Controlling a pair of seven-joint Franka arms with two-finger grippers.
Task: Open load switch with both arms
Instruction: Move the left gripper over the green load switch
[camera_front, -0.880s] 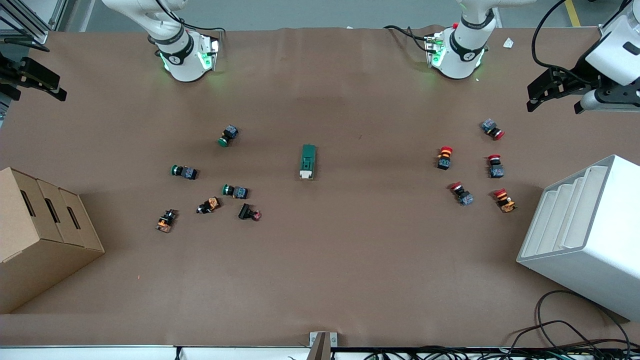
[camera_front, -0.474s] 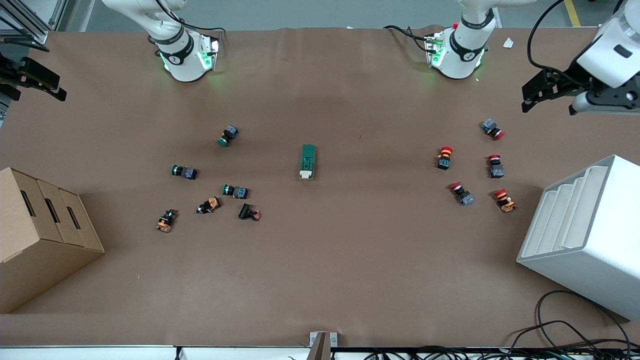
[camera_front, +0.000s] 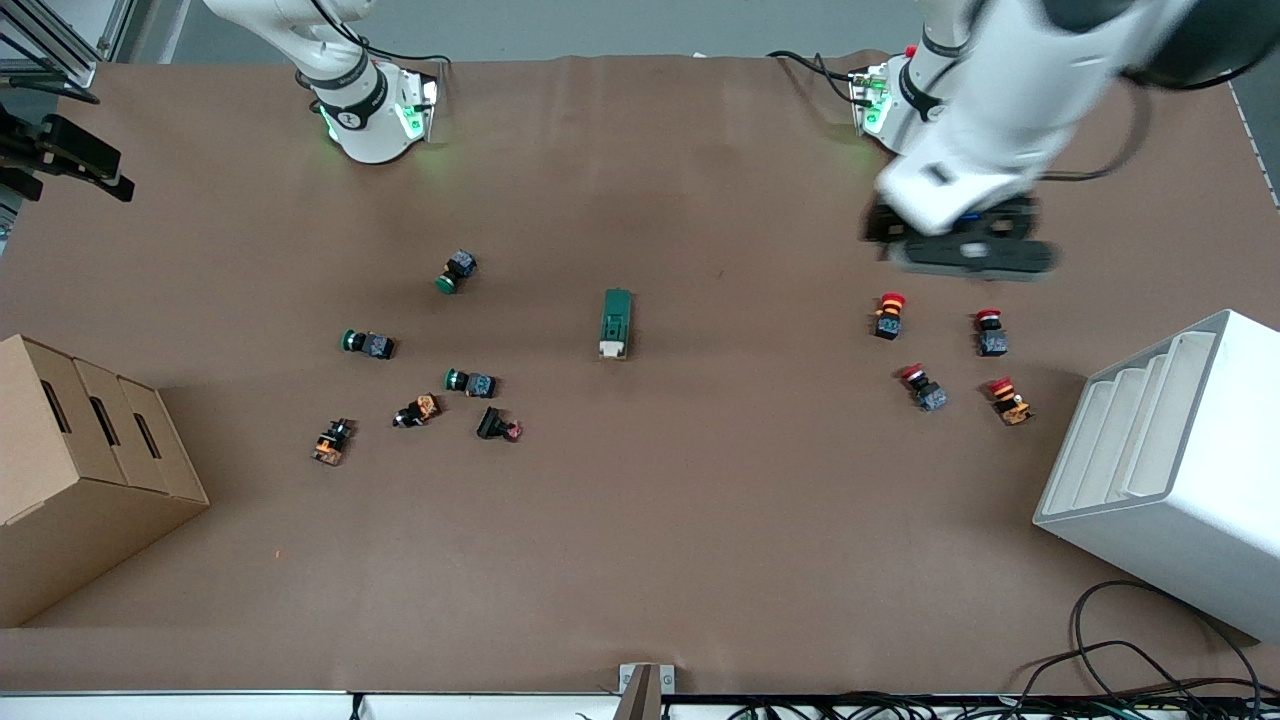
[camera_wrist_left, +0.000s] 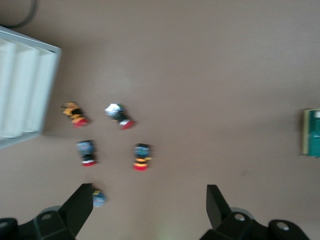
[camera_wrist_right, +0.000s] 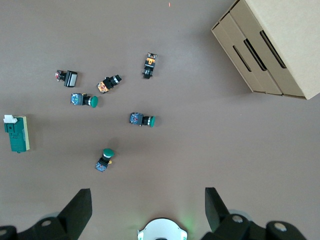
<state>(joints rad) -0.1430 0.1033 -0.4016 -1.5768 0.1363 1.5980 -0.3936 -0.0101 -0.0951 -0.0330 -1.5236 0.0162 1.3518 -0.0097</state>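
1. load switch (camera_front: 616, 323) lies flat mid-tabletop (camera_front: 700, 520), white lever end toward the front camera, nothing touching it.
2. left pincer (camera_wrist_left: 150, 207) is up in the air over the red push buttons (camera_front: 888, 314), toward the left arm's end from the switch; fingers spread wide, empty.
3. right pincer (camera_wrist_right: 148, 210) hangs high at the left edge of the front view, waiting, fingers apart, empty.
4. green push buttons (camera_front: 457, 271) lie toward the right arm's end from the switch.

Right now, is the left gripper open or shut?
Open: in the left wrist view the left gripper's two fingers stand wide apart with bare table between, holding nothing.
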